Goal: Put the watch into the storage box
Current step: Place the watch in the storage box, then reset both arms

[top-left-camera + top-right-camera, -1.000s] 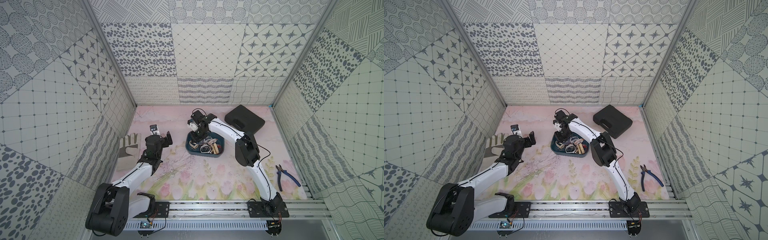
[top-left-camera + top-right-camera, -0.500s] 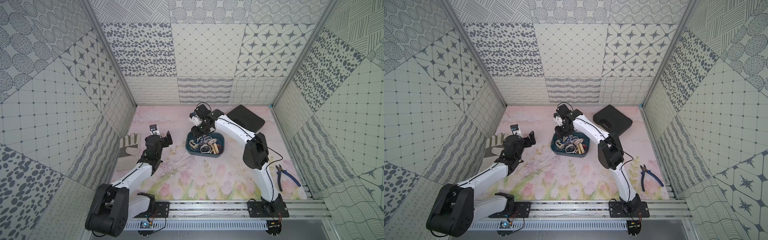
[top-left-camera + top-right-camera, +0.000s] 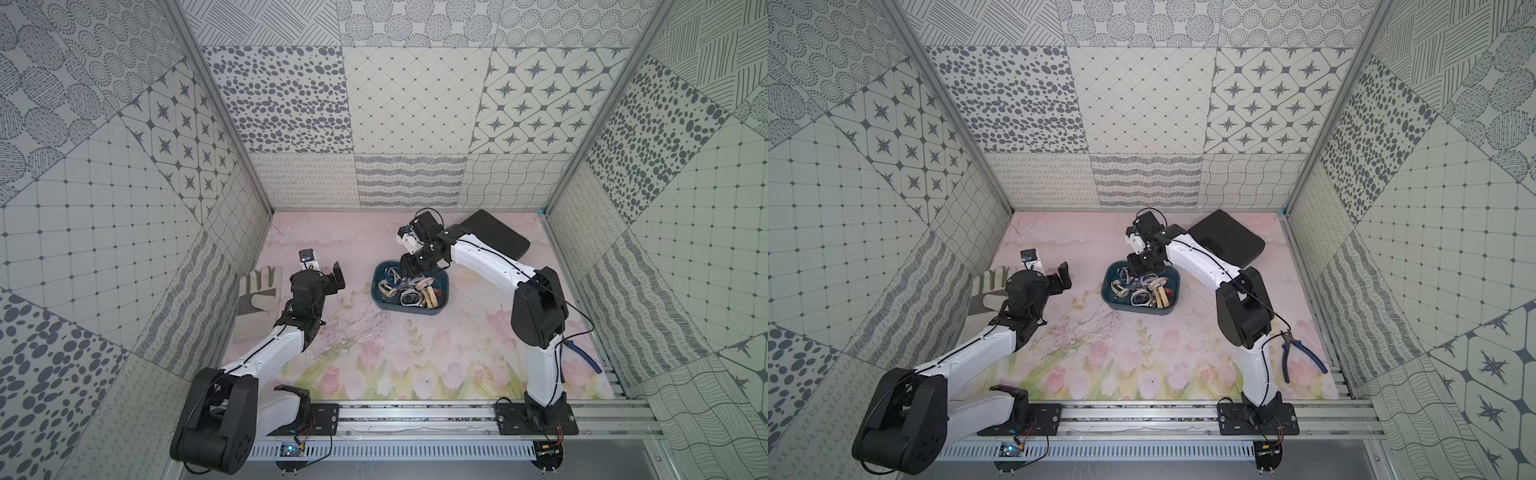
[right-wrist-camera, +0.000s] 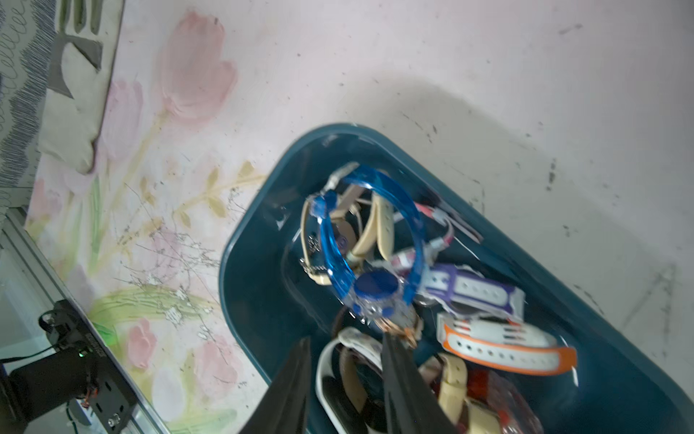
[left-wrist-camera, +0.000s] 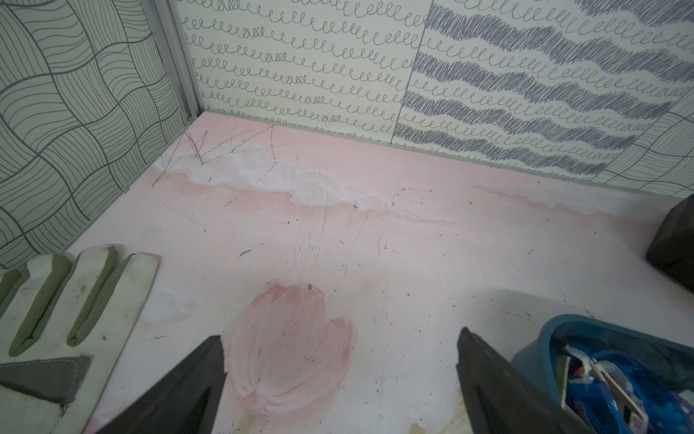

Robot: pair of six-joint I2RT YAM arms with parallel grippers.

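The storage box [image 3: 441, 308] is a dark teal tub in mid-table, seen in both top views and holding several watches. A clear blue watch [image 4: 375, 240] lies on top of the pile near the tub's end, free of any finger. My right gripper [image 4: 345, 338] hovers just above the watches at the tub's far left end [image 3: 1138, 266]; its jaws stand a little apart with nothing between them. My left gripper [image 5: 341, 334] is wide open and empty over the bare mat, left of the tub [image 5: 586, 327].
A grey and white work glove [image 3: 257, 291] lies by the left wall. A flat black case [image 3: 494, 239] sits at the back right, behind my right arm. Blue-handled pliers [image 3: 1300, 353] lie near the right wall.
My right arm's elbow has swung to the right and its wrist has shifted slightly over the tub. The left arm has not moved.
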